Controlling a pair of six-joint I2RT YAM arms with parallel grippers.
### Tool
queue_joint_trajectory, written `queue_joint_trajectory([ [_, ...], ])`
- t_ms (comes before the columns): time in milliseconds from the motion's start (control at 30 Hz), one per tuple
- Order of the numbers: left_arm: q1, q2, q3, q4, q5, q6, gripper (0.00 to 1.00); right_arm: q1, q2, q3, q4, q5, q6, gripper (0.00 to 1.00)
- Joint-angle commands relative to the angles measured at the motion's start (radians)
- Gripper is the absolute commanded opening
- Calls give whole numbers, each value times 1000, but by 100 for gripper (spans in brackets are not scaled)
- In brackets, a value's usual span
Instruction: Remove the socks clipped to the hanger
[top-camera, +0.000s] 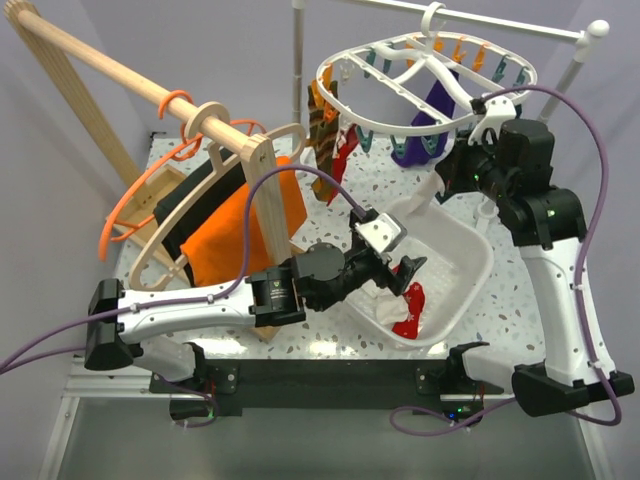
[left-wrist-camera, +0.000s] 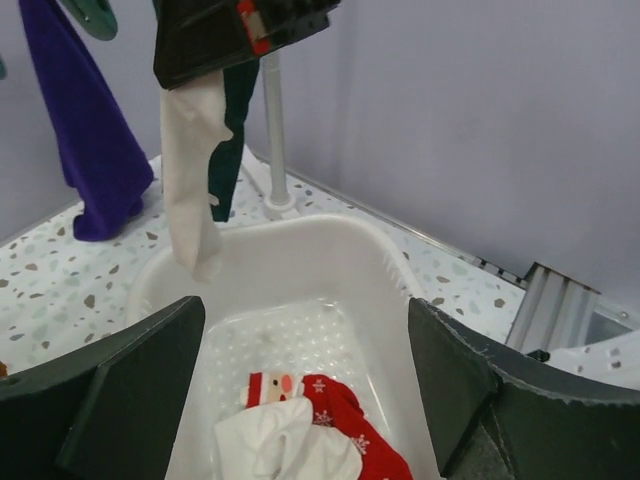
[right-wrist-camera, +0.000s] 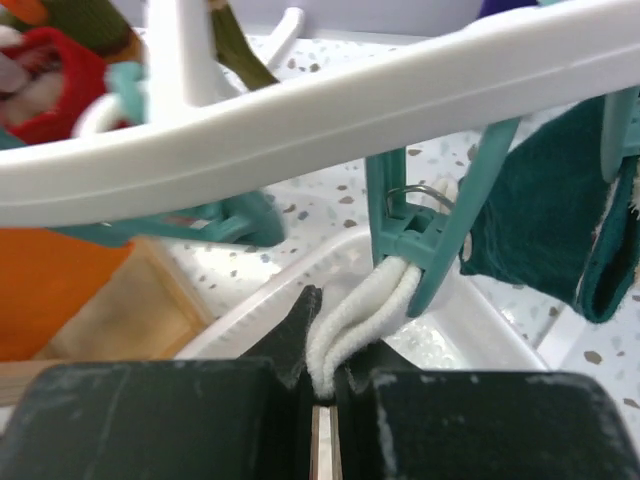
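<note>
Right up against the lens, the right arm's dark fingers (right-wrist-camera: 300, 400) were clenched tight on the folded edge of a long cream-white soft sock (right-wrist-camera: 365, 310). That sock was pinched at its top in a teal plastic clip (right-wrist-camera: 425, 235) under the big white plastic oval hanger (right-wrist-camera: 330, 110). Just beside it, a dark green sock (right-wrist-camera: 540, 220) hung from the same frame.

Over on the other wrist, a purple sock (left-wrist-camera: 90, 130) dangled low over the speckled terrazzo desk (left-wrist-camera: 60, 290). The left arm's fingers (top-camera: 400, 270) were spread wide with nothing between them, poised above a shallow white plastic tub (left-wrist-camera: 300, 250). Down in that tub lay a red sock with white snowflake marks (left-wrist-camera: 345, 420), touching a crumpled white cloth (left-wrist-camera: 285, 445).

From above, the hanger hung by its hook from a white rail (top-camera: 480, 20) at the far right of the desk. A brown-striped sock (top-camera: 322, 125) was clipped along its left side.
</note>
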Motion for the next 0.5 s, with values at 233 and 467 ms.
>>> queue_joint_trajectory([
  [233, -6, 118, 67, 184, -222, 153, 90, -1, 61, 296, -181, -181, 152, 0],
  [467, -6, 202, 71, 287, -306, 248, 100, -2, 80, 330, -226, -157, 148, 1],
])
